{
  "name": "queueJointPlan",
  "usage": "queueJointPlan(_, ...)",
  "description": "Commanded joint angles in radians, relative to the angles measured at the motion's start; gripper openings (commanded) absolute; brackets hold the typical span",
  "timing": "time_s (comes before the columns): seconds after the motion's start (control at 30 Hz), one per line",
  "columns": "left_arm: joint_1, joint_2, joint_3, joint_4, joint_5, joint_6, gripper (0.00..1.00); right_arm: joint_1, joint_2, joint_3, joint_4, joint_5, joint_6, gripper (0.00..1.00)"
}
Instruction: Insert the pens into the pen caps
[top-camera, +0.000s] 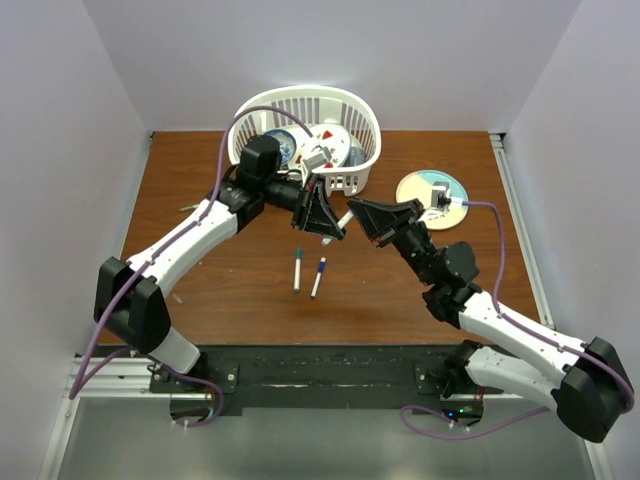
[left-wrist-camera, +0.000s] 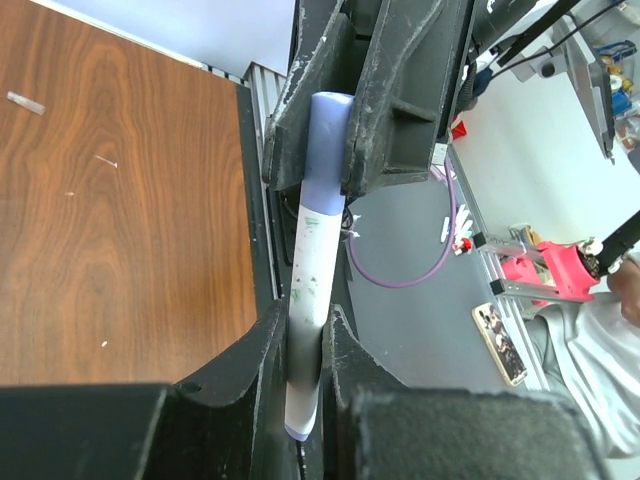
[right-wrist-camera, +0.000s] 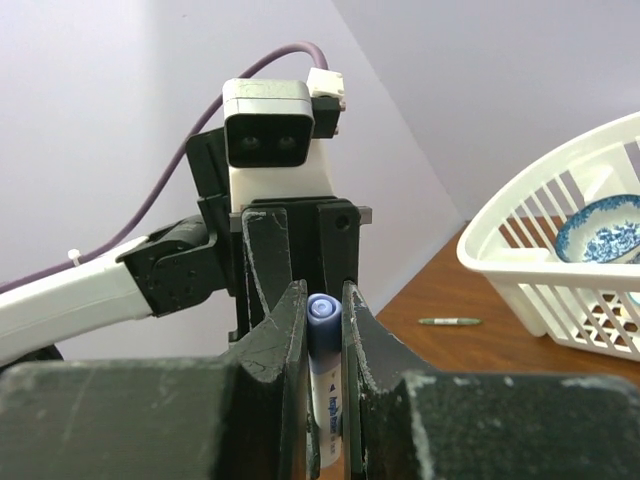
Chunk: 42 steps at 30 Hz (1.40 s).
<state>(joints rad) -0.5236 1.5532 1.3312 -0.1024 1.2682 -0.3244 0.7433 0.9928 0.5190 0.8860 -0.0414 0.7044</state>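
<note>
A white-barrelled pen (left-wrist-camera: 312, 240) hangs in the air between both grippers over the middle of the table. A bluish-purple pen cap (left-wrist-camera: 327, 150) sits over its far end. My left gripper (left-wrist-camera: 308, 315) is shut on the white barrel near its tail. My right gripper (right-wrist-camera: 323, 295) is shut on the capped end, with the cap (right-wrist-camera: 322, 318) between its pads. From above, the left gripper (top-camera: 325, 222) and right gripper (top-camera: 368, 215) face each other closely. Two more pens (top-camera: 297, 270) (top-camera: 318, 278) lie side by side on the table below. A thin grey pen (top-camera: 190, 208) lies far left.
A white slatted basket (top-camera: 365, 115) holding dishes stands at the back centre, just behind the grippers. A round plate (top-camera: 432, 188) lies at the back right. From the right wrist, the basket (right-wrist-camera: 520, 270) with a blue-patterned bowl (right-wrist-camera: 600, 230) is on the right.
</note>
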Motion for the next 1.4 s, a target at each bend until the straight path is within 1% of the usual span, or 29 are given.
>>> queueJointPlan(0.0, 0.062, -0.025, 0.200, 0.320, -0.438, 0.015, 0.00, 0.228, 0.041, -0.102, -0.519, -0.591, 0.101, 0.00)
queueJointPlan(0.07, 0.062, -0.066, 0.133, 0.308, -0.420, 0.010, 0.00, 0.226, 0.009, -0.064, -0.541, -0.497, 0.118, 0.00)
queueJointPlan(0.1, 0.062, -0.082, 0.102, 0.311, -0.409, 0.002, 0.00, 0.226, -0.023, -0.042, -0.611, -0.447, 0.115, 0.00)
queueJointPlan(0.13, 0.060, -0.100, 0.033, 0.311, -0.402, -0.005, 0.00, 0.226, -0.035, 0.014, -0.645, -0.410, 0.093, 0.00)
queueJointPlan(0.17, 0.060, -0.140, -0.001, 0.311, -0.389, -0.010, 0.00, 0.228, -0.048, 0.047, -0.720, -0.323, 0.086, 0.00)
queueJointPlan(0.2, 0.060, -0.163, -0.039, 0.314, -0.382, -0.015, 0.00, 0.225, -0.058, 0.077, -0.749, -0.280, 0.080, 0.07)
queueJointPlan(0.23, 0.059, -0.186, -0.115, 0.320, -0.382, -0.021, 0.00, 0.225, -0.081, 0.129, -0.768, -0.241, 0.070, 0.18)
queueJointPlan(0.27, 0.059, -0.230, -0.150, 0.320, -0.389, -0.027, 0.00, 0.226, -0.091, 0.154, -0.809, -0.153, 0.067, 0.24)
queueJointPlan(0.3, 0.059, -0.252, -0.182, 0.308, -0.394, -0.031, 0.00, 0.225, -0.101, 0.180, -0.827, -0.112, 0.067, 0.29)
queueJointPlan(0.33, 0.059, -0.274, -0.241, 0.300, -0.395, -0.036, 0.00, 0.226, -0.114, 0.228, -0.843, -0.077, 0.049, 0.37)
queueJointPlan(0.4, 0.059, -0.338, -0.303, 0.279, -0.400, -0.047, 0.00, 0.226, -0.120, 0.278, -0.883, -0.023, 0.029, 0.46)
queueJointPlan(0.43, 0.059, -0.361, -0.364, 0.270, -0.411, -0.050, 0.00, 0.226, -0.123, 0.308, -0.915, -0.015, 0.018, 0.50)
queueJointPlan(0.47, 0.059, -0.381, -0.392, 0.257, -0.447, -0.053, 0.00, 0.225, -0.137, 0.312, -0.924, -0.012, 0.017, 0.60)
queueJointPlan(0.53, 0.059, -0.430, -0.449, 0.170, -0.518, -0.039, 0.00, 0.226, -0.155, 0.312, -0.964, 0.023, 0.012, 0.71)
queueJointPlan(0.57, 0.059, -0.449, -0.464, 0.140, -0.599, -0.038, 0.00, 0.226, -0.172, 0.305, -0.975, 0.032, 0.012, 0.78)
queueJointPlan(0.6, 0.059, -0.453, -0.474, 0.050, -0.651, -0.033, 0.00, 0.226, -0.180, 0.296, -0.992, 0.037, 0.020, 0.80)
queueJointPlan(0.63, 0.059, -0.452, -0.484, 0.012, -0.702, -0.031, 0.00, 0.226, -0.187, 0.279, -1.002, 0.066, 0.021, 0.82)
queueJointPlan(0.67, 0.059, -0.446, -0.487, -0.020, -0.815, -0.028, 0.00, 0.225, -0.194, 0.271, -1.015, 0.075, 0.023, 0.85)
queueJointPlan(0.7, 0.059, -0.438, -0.491, -0.075, -0.870, -0.031, 0.00, 0.226, -0.204, 0.259, -1.024, 0.084, 0.026, 0.87)
queueJointPlan(0.73, 0.059, -0.427, -0.491, -0.097, -0.923, -0.033, 0.00, 0.226, -0.210, 0.242, -1.026, 0.095, 0.029, 0.89)
queueJointPlan(0.77, 0.059, -0.398, -0.491, -0.132, -1.010, -0.033, 0.00, 0.226, -0.215, 0.236, -1.033, 0.095, 0.030, 0.89)
queueJointPlan(0.87, 0.059, -0.326, -0.477, -0.183, -1.131, -0.045, 0.03, 0.225, -0.221, 0.223, -1.058, 0.103, 0.030, 0.92)
queueJointPlan(0.93, 0.059, -0.291, -0.489, -0.180, -1.168, -0.067, 0.04, 0.226, -0.223, 0.223, -1.076, 0.112, 0.027, 0.92)
queueJointPlan(1.03, 0.059, -0.194, -0.524, -0.157, -1.207, -0.087, 0.05, 0.226, -0.238, 0.222, -1.110, 0.129, 0.024, 0.93)
queueJointPlan(1.13, 0.054, -0.139, -0.521, -0.186, -1.259, -0.117, 0.05, 0.226, -0.253, 0.220, -1.128, 0.147, 0.020, 0.93)
queueJointPlan(1.23, 0.054, -0.117, -0.532, -0.192, -1.267, -0.137, 0.10, 0.226, -0.256, 0.223, -1.145, 0.156, 0.014, 0.93)
queueJointPlan(1.27, 0.053, -0.113, -0.537, -0.186, -1.267, -0.139, 0.14, 0.225, -0.256, 0.223, -1.148, 0.158, 0.012, 0.93)
queueJointPlan(1.37, 0.048, -0.084, -0.535, -0.186, -1.262, -0.146, 0.17, 0.225, -0.255, 0.223, -1.145, 0.155, 0.013, 0.93)
